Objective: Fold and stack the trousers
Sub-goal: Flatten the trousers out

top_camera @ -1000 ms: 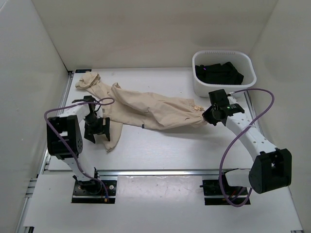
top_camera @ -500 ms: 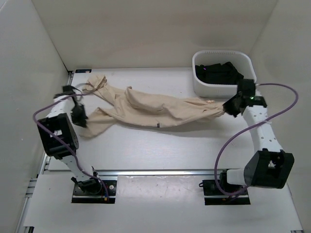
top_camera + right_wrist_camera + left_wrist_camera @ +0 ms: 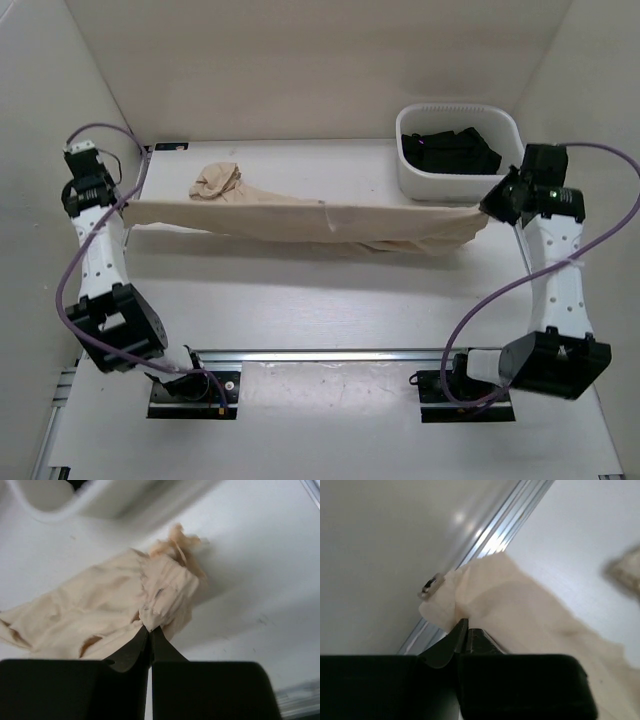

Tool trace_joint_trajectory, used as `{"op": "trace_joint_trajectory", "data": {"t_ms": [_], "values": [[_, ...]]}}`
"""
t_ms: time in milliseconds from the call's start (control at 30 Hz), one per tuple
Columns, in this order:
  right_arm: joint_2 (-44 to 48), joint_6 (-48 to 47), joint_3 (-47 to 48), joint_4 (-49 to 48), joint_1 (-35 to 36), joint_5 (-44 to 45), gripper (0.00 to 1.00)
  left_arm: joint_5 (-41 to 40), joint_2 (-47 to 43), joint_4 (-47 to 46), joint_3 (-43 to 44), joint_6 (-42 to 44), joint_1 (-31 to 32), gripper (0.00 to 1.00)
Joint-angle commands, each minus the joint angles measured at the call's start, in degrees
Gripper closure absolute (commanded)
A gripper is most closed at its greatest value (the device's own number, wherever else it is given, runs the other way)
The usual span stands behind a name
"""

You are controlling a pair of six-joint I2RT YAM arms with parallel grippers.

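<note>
Your left gripper (image 3: 465, 629) is pinched tight on one end of the beige trousers (image 3: 320, 218), by the left edge of the table (image 3: 330, 300). Your right gripper (image 3: 150, 629) is pinched tight on the other end, just beside the white basket (image 3: 430, 185). The trousers hang stretched between the two grippers, above the table. One bunched bit lies near the back left.

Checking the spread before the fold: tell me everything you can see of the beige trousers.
The beige wrinkled cloth trousers are pulled into one long, narrow band across the table. The left hand pinches one end at the table's left edge, where a small metal clasp shows; the right hand pinches the other, crumpled end in front of the white plastic basket. One part lies bunched in a clump behind the band, toward the left. The right part sags in loose folds.
</note>
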State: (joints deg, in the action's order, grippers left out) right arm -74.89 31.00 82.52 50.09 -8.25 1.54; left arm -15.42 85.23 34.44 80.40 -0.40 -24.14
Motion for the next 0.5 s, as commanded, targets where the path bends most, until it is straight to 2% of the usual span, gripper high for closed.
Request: {"op": "trace_joint_trajectory", "data": {"t_ms": [0,100,133,233,367,467], "values": [[5.71,-1.48,-10.74,2.29,-2.12,6.55,1.0,-4.72,-7.87,-2.36,-12.14,0.4,-3.01,0.86],[13.26,1.6,-21.4,1.25,-2.12,5.67,1.0,-3.14,-15.69,-3.4,-22.71,0.4,-5.55,0.86],[15.2,2.21,-27.96,1.24,-2.12,5.67,1.0,-3.12,-17.54,-3.41,-29.53,0.4,-6.61,0.86],[22.4,4.94,-38.53,1.77,-2.12,8.82,1.0,-1.45,-22.47,-6.21,-41.58,0.4,-12.49,0.86],[24.62,9.06,-46.9,2.38,-2.12,11.9,1.0,-0.66,-23.62,-8.51,-47.87,0.4,-18.91,0.86],[24.62,13.37,-46.93,4.04,-2.65,13.21,1.0,0.04,-23.62,-8.51,-48.58,0.4,-22.87,0.86]]}}
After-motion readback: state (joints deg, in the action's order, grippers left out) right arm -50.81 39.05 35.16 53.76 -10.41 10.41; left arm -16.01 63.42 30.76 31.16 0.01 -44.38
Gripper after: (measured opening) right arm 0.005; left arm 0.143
